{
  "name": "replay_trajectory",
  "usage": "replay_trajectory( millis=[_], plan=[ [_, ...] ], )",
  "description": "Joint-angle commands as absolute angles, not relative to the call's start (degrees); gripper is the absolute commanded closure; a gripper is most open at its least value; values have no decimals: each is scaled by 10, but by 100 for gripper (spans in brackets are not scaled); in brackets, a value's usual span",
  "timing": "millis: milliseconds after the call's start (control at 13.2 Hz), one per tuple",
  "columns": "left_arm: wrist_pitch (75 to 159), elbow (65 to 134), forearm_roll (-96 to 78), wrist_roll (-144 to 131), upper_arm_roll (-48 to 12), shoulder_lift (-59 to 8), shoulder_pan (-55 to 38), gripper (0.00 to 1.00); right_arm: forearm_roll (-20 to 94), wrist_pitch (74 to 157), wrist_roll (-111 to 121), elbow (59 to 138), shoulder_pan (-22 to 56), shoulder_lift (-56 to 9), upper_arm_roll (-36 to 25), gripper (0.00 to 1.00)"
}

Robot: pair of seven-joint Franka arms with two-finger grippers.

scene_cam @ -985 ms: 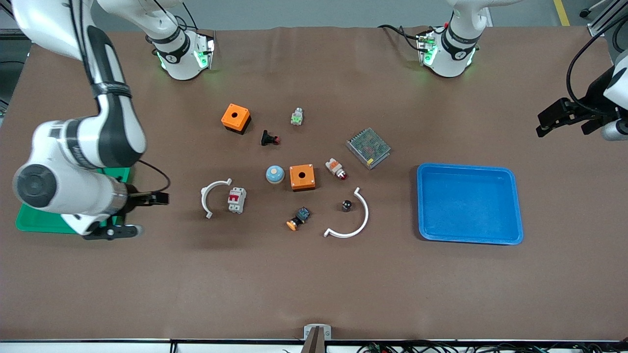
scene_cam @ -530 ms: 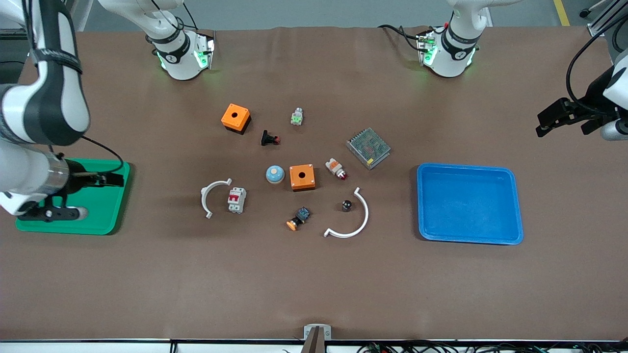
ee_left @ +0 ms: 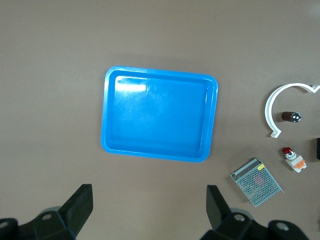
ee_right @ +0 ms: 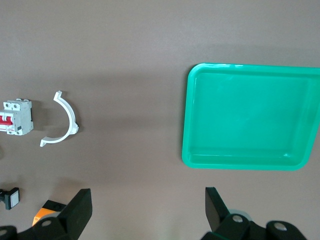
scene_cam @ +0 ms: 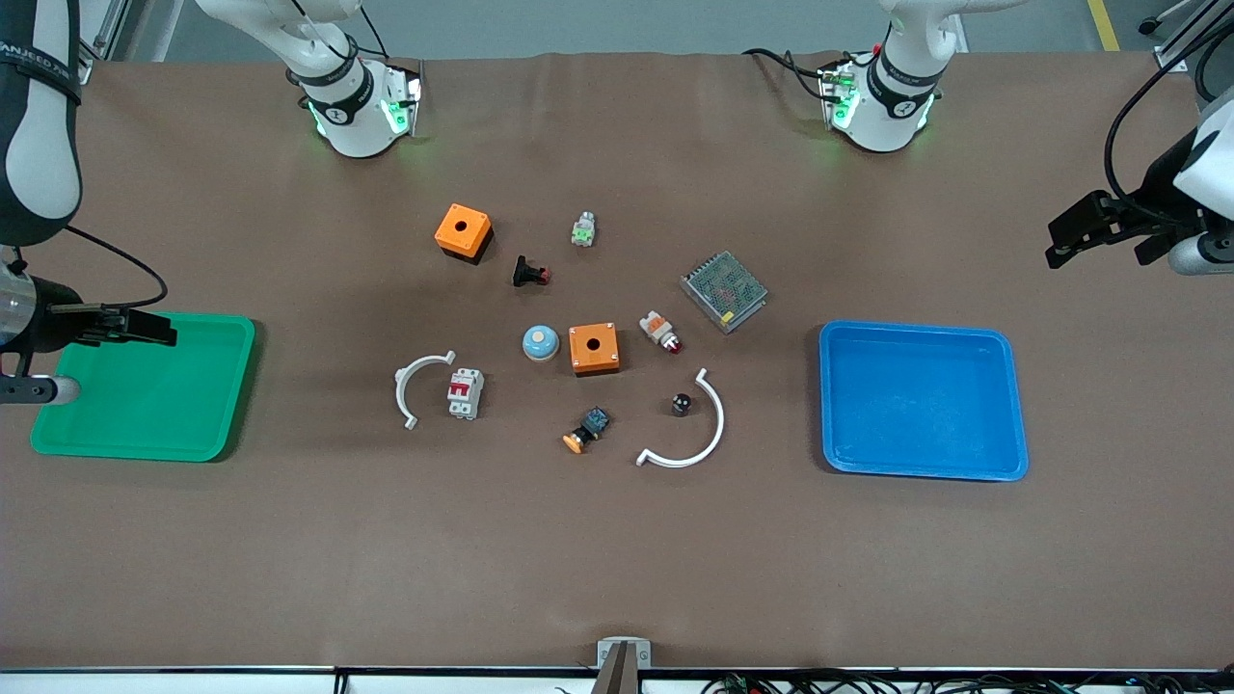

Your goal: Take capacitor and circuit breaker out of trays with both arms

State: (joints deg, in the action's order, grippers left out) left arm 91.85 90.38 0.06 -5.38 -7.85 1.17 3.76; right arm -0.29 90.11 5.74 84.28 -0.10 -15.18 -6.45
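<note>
Right gripper [scene_cam: 145, 326] withdrew over green tray [scene_cam: 207, 448], well apart from breaker [scene_cam: 465, 393]

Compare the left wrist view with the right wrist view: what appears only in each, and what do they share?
Only the left wrist view shows the blue tray, the capacitor, the larger white arc and the mesh-topped box. Only the right wrist view shows the green tray, the breaker and the smaller white arc. Both show brown table and an open tool: left tool, right tool.
</note>
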Motion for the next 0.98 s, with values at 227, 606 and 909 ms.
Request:
replay_trajectory(
  millis=[227, 606, 909],
  plan=[
    [909, 882, -1, -47, -31, 7, -4, 0, -4, 889, 56, 798, -16, -153, -53, 0],
    [911, 882, 0, -46, -31, 1, 0, 0, 0, 855, 56, 799, -14, -152, -50, 0],
    [911, 882, -1, -42, -31, 1, 4, 0, 23, 852, 55, 813, -15, -123, -53, 0]
  ],
)
